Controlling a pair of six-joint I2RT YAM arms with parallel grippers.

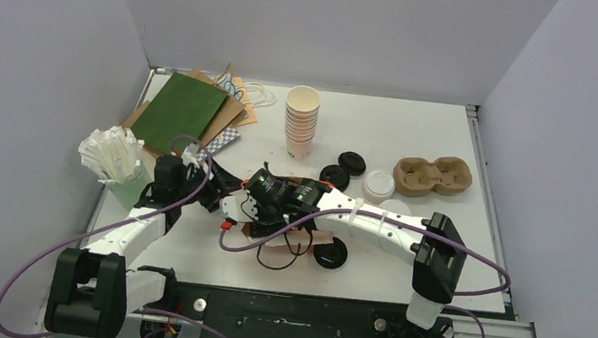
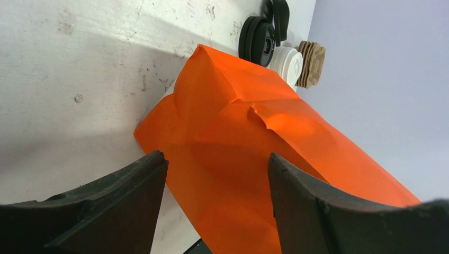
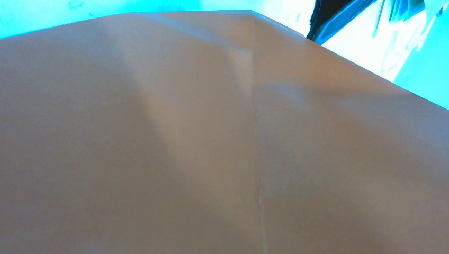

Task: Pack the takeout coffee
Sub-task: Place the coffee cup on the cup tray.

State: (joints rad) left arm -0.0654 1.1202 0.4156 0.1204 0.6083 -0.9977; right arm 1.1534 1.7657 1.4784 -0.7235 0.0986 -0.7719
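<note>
No olive-green lidded cup shows in any view. An orange paper bag (image 1: 315, 237) lies on the table's near middle, mostly under my right arm. In the left wrist view the bag (image 2: 238, 132) fills the space ahead. My left gripper (image 2: 217, 164) is open, its jaws standing on either side of the bag's near edge; it also shows in the top view (image 1: 213, 186). My right gripper (image 1: 238, 209) is at the bag's left end. The right wrist view shows mostly plain bag paper (image 3: 222, 137) close up. Its fingers are hidden.
A stack of lidless white cups (image 1: 301, 122) stands at the back. Loose black lids (image 1: 345, 167), a white lid (image 1: 379, 185) and another black lid (image 1: 330, 254) lie around the bag. A cardboard cup carrier (image 1: 432, 176) is at the right. Flat bags (image 1: 181, 111) and a holder of white wrapped sticks (image 1: 114, 161) are at the left.
</note>
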